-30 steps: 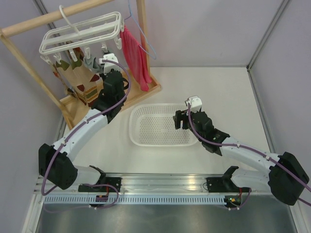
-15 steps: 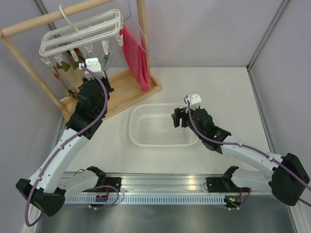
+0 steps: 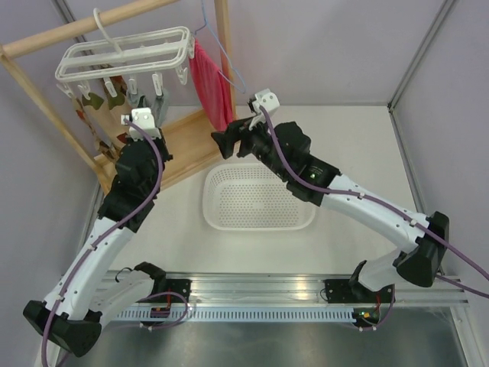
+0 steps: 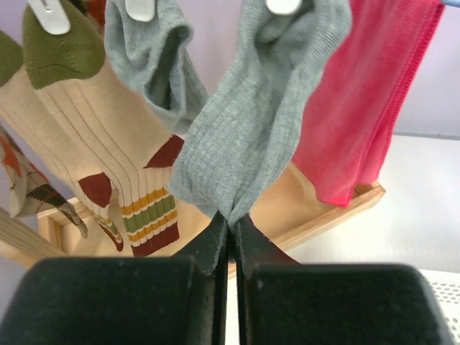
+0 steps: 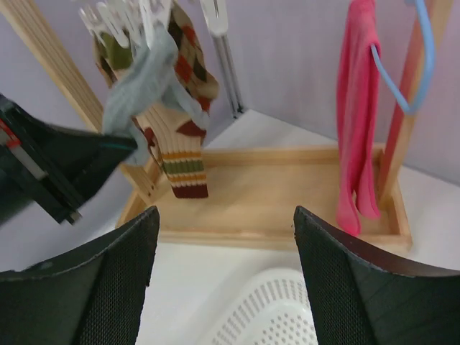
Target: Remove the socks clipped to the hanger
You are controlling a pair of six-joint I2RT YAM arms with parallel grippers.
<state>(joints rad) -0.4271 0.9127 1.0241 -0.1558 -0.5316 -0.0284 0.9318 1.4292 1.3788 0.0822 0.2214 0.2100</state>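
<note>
White bench (image 3: pixel 359 153) fills the cell, with a wooden rack (image 3: pixel 191 145) standing in its far left corner. From the rack's rod hangs the hanger (image 3: pixel 122 55), its flat frame roughly level and its long side running along the rod. The socks (image 4: pixel 108 144) dangle from its clips with their long axes mostly vertical, cuffs down. The nearest is a grey sock (image 4: pixel 244 136), clipped at its upper end and slanting down and to the left in the left wrist view. Its lower end is pinched between the 2 fingers of the left hand (image 4: pixel 231 237), which are pressed together on the fabric directly below the clip line. Patterned tan socks with red diamonds and striped bands hang just to the left of it, and a 2nd grey one hangs behind. A red cloth (image 4: pixel 366 108) hangs to the right on a blue wire hanger (image 5: pixel 420 57). The right hand (image 5: pixel 224 215) hovers over the far edge of the white basket (image 3: pixel 208 200), pointing at the rack, well apart from the socks, its fingers spread wide and gripping nothing.
</note>
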